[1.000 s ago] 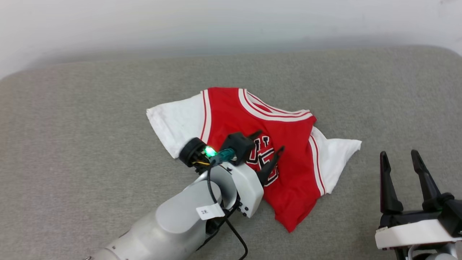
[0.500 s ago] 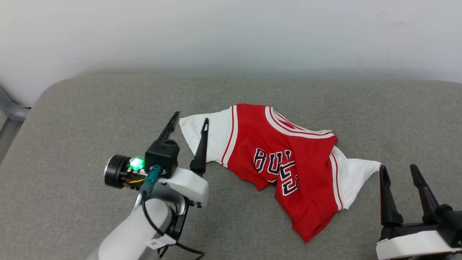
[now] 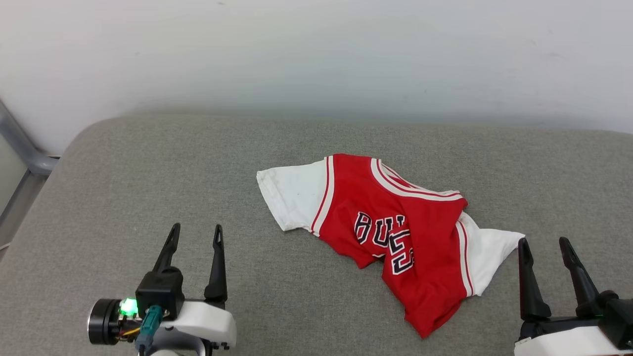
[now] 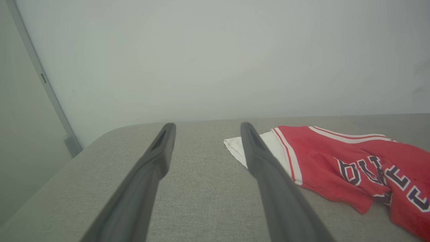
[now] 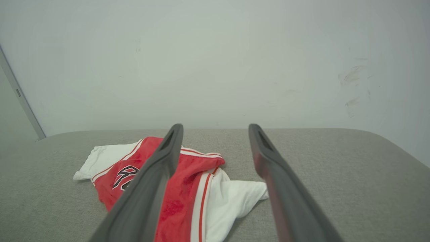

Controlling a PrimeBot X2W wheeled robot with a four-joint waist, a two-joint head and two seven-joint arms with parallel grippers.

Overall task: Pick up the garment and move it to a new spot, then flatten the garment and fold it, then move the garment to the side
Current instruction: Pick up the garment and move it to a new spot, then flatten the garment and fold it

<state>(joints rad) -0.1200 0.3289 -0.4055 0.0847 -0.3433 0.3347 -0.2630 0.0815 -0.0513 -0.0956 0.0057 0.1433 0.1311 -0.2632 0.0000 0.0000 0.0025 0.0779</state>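
Garment (image 3: 415, 217), a red jersey-style T-shirt with white short sleeves, red-and-white striped trim and black white-outlined lettering, lies rumpled and front-up on a grey woven-fabric padded surface (image 3: 148, 173). It sits ahead of both grippers and between them, nearer the right one. Its lower red part is folded over itself, so only some of the letters show.

The left gripper (image 3: 196, 228), two long dark fingers on a white body, has its fingers spread apart with nothing between them. It is well apart from the garment, which lies ahead of it and off to its right. In the left wrist view, one white sleeve and the striped trim show just past the right finger of the left gripper (image 4: 207, 126), with the rest of the garment (image 4: 336, 161) further to that side.

The right gripper (image 3: 543, 242), of the same build, also has its fingers wide apart and holds nothing. The tip of the other white sleeve comes just beside its left fingertip in the head view; whether they touch cannot be told. In the right wrist view, the garment (image 5: 188, 188) lies ahead and to the left of the right gripper (image 5: 215, 127), its white sleeve reaching into the gap between the fingers.

A plain pale wall (image 3: 316, 49) rises behind the surface.
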